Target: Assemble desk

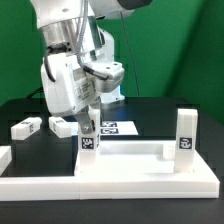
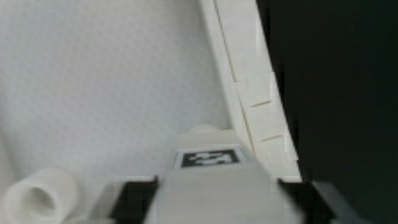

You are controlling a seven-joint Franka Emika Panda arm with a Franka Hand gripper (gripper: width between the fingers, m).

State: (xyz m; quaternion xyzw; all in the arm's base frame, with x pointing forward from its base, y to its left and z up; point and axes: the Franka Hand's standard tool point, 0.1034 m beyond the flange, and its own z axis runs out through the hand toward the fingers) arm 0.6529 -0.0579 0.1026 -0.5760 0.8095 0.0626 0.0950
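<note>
Desk top (image 1: 125, 172) up front; gripper (image 1: 90, 122) tight on upright leg (image 1: 89, 143) @ its corner.

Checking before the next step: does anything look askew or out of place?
Nothing stands out. The end effector grips one leg upright on the top; another leg stands straight; two spare legs lie on the table.
</note>
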